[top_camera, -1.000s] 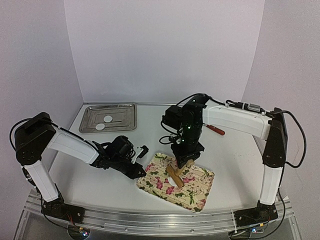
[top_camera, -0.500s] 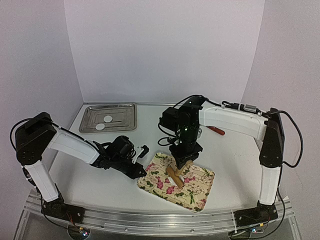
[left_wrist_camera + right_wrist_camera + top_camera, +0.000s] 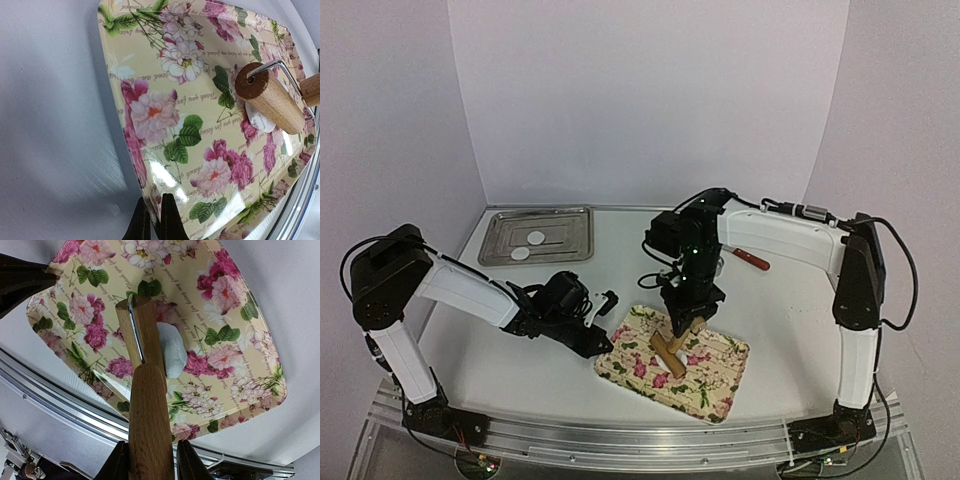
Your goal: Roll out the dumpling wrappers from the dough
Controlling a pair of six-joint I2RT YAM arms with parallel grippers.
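Observation:
A small white lump of dough [image 3: 172,355] lies on the floral tray [image 3: 710,385] near the table's front. The wooden roller [image 3: 668,353] rests across it, its drum [image 3: 270,97] over the dough [image 3: 258,120]. My right gripper [image 3: 150,452] is shut on the roller's wooden handle [image 3: 149,420] and stands above the tray [image 3: 235,375]. My left gripper [image 3: 152,200] is shut on the left rim of the floral tray [image 3: 150,75], one finger on each side. Two dumpling wrappers [image 3: 535,238] [image 3: 521,254], small white discs, lie on the metal tray [image 3: 570,225] at the back left.
A red-handled tool [image 3: 752,261] lies on the table behind the right arm. White walls close in the table on three sides. The metal rail with both arm bases runs along the near edge [image 3: 620,440].
The right arm has shifted slightly left and carried the roller a little way across the floral tray. The left arm keeps its hold on the rim without moving.

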